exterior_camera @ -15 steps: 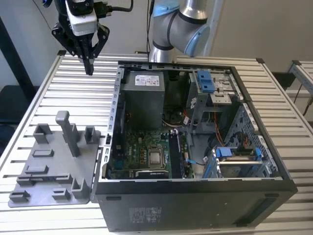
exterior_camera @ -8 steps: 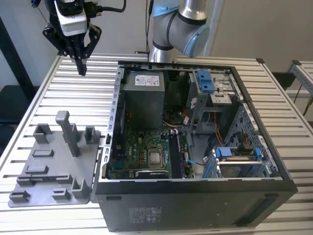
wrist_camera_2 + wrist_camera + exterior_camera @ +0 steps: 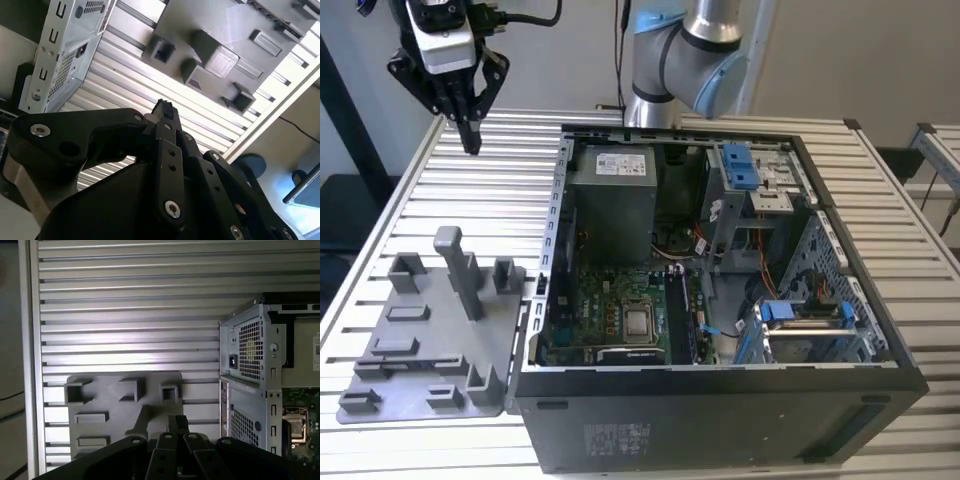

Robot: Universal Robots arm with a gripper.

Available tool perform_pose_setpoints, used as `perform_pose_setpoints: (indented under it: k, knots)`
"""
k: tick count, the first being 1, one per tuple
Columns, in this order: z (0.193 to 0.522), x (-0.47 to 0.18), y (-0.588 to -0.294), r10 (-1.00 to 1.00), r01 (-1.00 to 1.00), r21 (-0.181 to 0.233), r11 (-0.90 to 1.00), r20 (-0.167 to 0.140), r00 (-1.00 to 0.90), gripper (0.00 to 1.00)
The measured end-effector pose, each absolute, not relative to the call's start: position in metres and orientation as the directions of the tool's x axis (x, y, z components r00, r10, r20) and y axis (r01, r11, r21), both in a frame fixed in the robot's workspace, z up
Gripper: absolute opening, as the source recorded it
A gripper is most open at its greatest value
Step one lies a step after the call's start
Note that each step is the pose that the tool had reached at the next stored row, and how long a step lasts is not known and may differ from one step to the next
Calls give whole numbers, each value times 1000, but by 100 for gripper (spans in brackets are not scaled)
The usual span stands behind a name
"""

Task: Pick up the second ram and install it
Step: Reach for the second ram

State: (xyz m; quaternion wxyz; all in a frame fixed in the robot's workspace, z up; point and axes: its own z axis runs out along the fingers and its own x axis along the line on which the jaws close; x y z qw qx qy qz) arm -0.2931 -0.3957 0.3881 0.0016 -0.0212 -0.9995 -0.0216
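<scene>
Exterior view, clock positions on the frame.

- 10 to 11 o'clock: hand (image 3: 471, 148) hangs fingers-down above the slatted desk (image 3: 510, 190), off the surface. It is well apart from the tray and beyond the case's back corner. Fingers are pressed together. In the second wrist view a small dark nub sits at the tips (image 3: 163, 107); can't tell what it is. No long strip shows between the fingers in either wrist view (image 3: 177, 421).
- 8 o'clock: grey plastic tray (image 3: 420, 350) lies flat on the desk, its edge just beside the case wall. A tall post (image 3: 460, 270) and several shorter blocks stand upright on it. Both wrist views show the tray below the hand's fingers (image 3: 225, 30) (image 3: 110, 405).
- Centre to 4 o'clock: open PC case (image 3: 720, 420) lies on its side with the interior facing up.
  - Power supply (image 3: 610, 200) sits at the case's 11 o'clock.
  - Motherboard (image 3: 600, 300) is toward 6 o'clock from it.
  - Silver processor chip (image 3: 640, 322) sits on the board.
- Slot bank (image 3: 686, 315) is just at 3 o'clock of the chip. Slim dark strips stand edge-on there.
- Second ram: can't single it out. It is not visibly in the hand, and I can't tell whether one of those strips is it.
- 1 and 4 o'clock: two blue-tabbed drive cages (image 3: 745, 165) (image 3: 800, 325).
- 12 o'clock: arm elbow (image 3: 695, 60) is behind the case.
</scene>
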Motion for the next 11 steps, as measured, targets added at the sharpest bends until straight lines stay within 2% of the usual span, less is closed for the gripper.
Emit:
perform_pose_setpoints:
  k: [11]
  knots:
    - [387,-324,-395,30,30,43,999,4,-1000,11]
